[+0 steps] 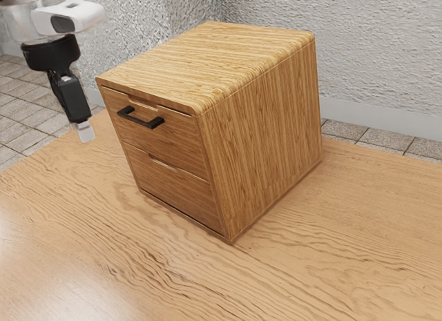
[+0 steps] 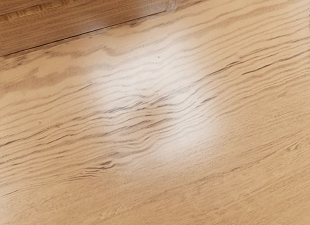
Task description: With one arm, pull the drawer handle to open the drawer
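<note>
A wooden cabinet [image 1: 228,107] with two drawers stands on the wooden table [image 1: 103,252]. The top drawer [image 1: 155,131] carries a black bar handle [image 1: 140,118], and its front lies about level with the cabinet's face. My gripper [image 1: 85,132] hangs pointing down, to the exterior view's left of the handle and about level with it. A clear gap separates the two, and the gripper holds nothing. In the wrist view the cabinet's lower front [image 2: 72,22] shows beyond a stretch of table [image 2: 160,138].
The lower drawer [image 1: 173,186] has no handle that I can see. A tiled floor [image 1: 21,121] and a rough grey wall [image 1: 373,45] lie behind the table. Bare table surface spreads in front of the cabinet.
</note>
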`<move>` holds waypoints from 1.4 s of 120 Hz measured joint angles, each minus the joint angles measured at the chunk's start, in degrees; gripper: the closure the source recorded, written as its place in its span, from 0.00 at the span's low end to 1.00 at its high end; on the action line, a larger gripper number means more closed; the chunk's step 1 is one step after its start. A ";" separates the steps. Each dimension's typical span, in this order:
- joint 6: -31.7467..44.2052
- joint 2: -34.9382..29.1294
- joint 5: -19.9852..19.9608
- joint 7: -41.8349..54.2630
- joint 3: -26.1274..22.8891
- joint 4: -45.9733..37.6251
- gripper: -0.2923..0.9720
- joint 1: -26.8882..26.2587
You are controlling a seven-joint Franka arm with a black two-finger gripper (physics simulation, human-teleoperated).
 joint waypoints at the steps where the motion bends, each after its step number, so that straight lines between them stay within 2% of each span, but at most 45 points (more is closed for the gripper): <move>1: 0.24 -0.02 0.00 0.32 0.03 0.00 0.23 -0.07; 26: 3.87 -0.53 0.28 6.91 0.91 -1.55 0.23 -0.63; 38: 4.52 -6.19 1.16 9.39 2.75 -7.10 0.23 -2.04; 49: 5.05 -11.41 4.74 14.16 4.83 -10.82 0.23 -7.88; 56: 6.01 -14.33 6.50 18.84 6.44 -14.70 0.23 -9.62; 71: 15.54 -18.00 8.09 32.48 18.35 -25.31 0.23 -19.55; 84: 22.20 -18.47 9.45 44.19 20.59 -27.05 0.24 -22.20; 99: 28.32 -17.71 5.28 59.75 16.50 -27.49 0.23 -13.96; 107: 31.17 -17.36 2.86 67.48 15.38 -28.28 0.24 -12.16; 118: 35.66 -16.51 -0.95 76.81 14.99 -30.06 0.30 -12.88; 141: 42.56 -15.82 -7.79 92.24 16.75 -30.42 0.51 -12.80; 168: 46.80 -12.75 -10.67 105.17 17.61 -30.19 0.59 -12.71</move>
